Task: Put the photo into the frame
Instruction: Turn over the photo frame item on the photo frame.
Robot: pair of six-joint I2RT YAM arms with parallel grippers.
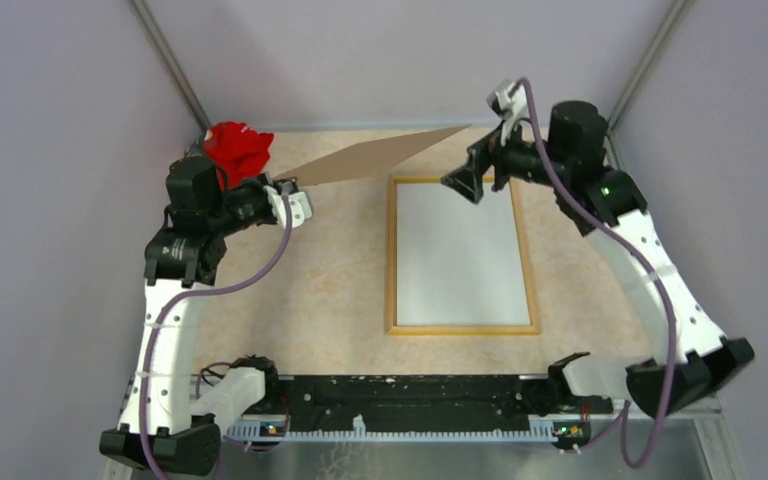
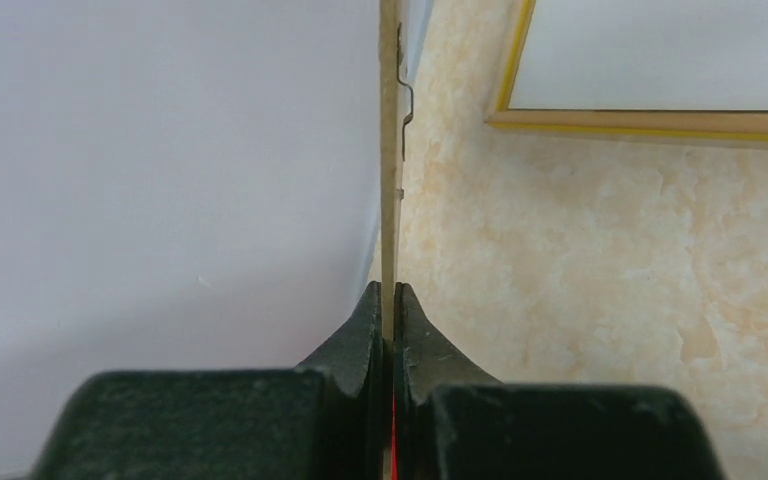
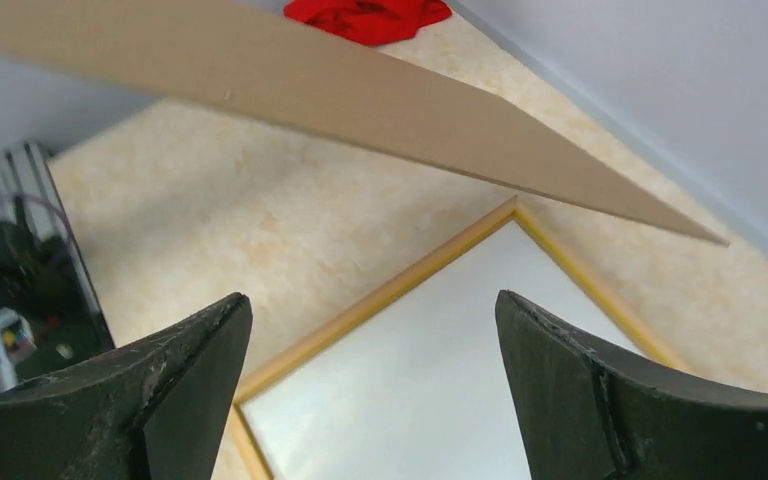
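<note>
We see the frame (image 1: pixel 463 328) lying flat on the table (image 1: pixel 300 290), its light wood-coloured side up, a little right of centre; inside its rim lies the photo (image 1: pixel 457 255), showing only plain white, so we take it to be face down; it fills the opening edge to edge as far as we can tell. The left gripper (image 1: pixel 280 186) has its fingers pressed together on one thin edge of the brown backing board (image 1: pixel 380 157); in the left wrist view the board runs edge-on straight out from between the two black pads. The board is off the table, slanting from the left gripper towards the far right, its far corner near the right gripper (image 1: pixel 463 185) but apart from it. The right gripper hangs over the far end of the frame with its fingers spread wide and nothing between them. A crumpled red cloth (image 1: pixel 238 150) sits in the far left corner, just behind the left arm.
</note>
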